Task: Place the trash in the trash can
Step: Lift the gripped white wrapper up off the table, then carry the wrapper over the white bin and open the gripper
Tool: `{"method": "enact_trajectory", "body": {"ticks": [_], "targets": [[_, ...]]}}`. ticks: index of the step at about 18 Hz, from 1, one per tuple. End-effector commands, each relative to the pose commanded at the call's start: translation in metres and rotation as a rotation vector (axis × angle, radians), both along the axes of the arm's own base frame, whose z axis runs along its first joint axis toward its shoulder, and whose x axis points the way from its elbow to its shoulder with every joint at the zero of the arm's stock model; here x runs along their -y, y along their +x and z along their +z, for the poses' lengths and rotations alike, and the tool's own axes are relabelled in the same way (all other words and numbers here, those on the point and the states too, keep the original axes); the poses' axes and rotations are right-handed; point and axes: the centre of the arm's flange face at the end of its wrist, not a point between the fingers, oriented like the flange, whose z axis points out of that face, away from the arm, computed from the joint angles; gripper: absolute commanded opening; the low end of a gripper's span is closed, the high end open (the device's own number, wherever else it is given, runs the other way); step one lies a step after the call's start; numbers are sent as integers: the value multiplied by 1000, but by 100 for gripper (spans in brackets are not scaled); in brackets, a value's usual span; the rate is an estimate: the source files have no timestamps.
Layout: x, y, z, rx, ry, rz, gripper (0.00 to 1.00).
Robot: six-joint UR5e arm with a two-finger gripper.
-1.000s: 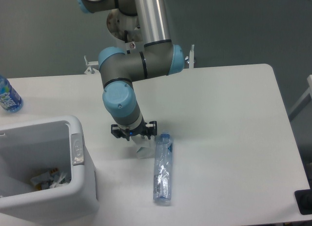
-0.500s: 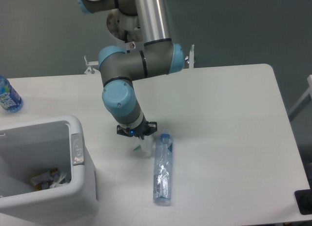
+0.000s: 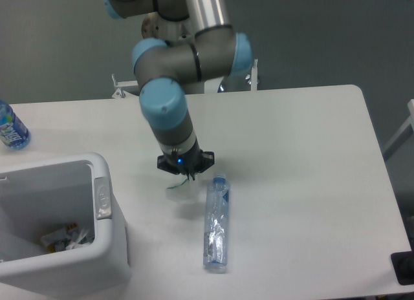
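Observation:
My gripper (image 3: 184, 178) hangs a little above the table, shut on the crumpled clear plastic bag (image 3: 182, 189), which looks blurred and pale just under the fingers. The long clear crushed bottle (image 3: 217, 225) with a blue cap lies lengthwise on the table, just right of the gripper. The white trash can (image 3: 111, 248) stands at the front left, its grey plate (image 3: 102, 198) on the rim facing the gripper.
A blue-labelled bottle (image 3: 10, 128) stands at the table's left edge. Some crumpled scraps (image 3: 65, 238) lie at the bottom of the trash can. The arm's base mount (image 3: 194, 80) is at the table's back edge.
The gripper has closed on the plastic bag and risen off the table, shifting slightly back and right. The clear bottle has not moved.

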Motion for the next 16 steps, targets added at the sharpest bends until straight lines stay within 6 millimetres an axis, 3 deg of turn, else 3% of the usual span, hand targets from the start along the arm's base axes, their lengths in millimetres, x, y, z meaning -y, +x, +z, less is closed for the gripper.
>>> {"method": "enact_trajectory", "body": {"ticks": [7, 10, 13, 16], "targets": [[8, -51, 127, 96, 401, 93, 3], [7, -61, 177, 138, 537, 169, 3], [4, -59, 204, 152, 599, 166, 3], [0, -53, 211, 186, 629, 153, 3]]}}
